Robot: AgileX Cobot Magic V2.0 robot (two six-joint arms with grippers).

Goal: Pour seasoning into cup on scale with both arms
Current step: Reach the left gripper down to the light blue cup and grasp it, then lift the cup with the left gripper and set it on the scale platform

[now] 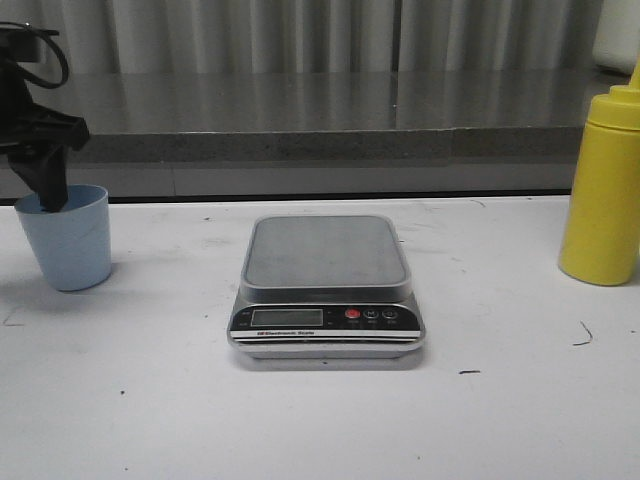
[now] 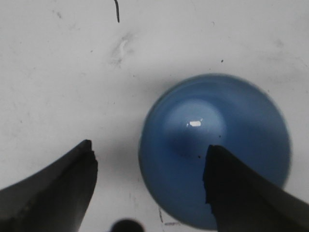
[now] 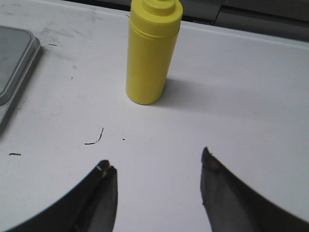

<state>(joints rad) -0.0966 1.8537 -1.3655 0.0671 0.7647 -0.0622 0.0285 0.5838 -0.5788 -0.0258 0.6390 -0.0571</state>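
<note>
The pale blue cup [image 1: 66, 237] stands at the left edge of the front view, upright on the white table [image 1: 320, 420], well apart from the scale [image 1: 327, 285] in the middle of the frame. The left gripper [image 1: 48, 180] hangs right over it, one finger dipping inside the rim. Seen from the left wrist, its fingers are spread wide, one finger [image 2: 244, 193] over the cup's [image 2: 215, 150] mouth, the other out over bare table; it holds nothing. The scale's steel platform is bare. At the right edge stands the yellow seasoning bottle [image 1: 605, 185], upright. In the right wrist view the right gripper [image 3: 157, 193] is spread open and empty, near the bottle [image 3: 149, 50] but apart from it.
</note>
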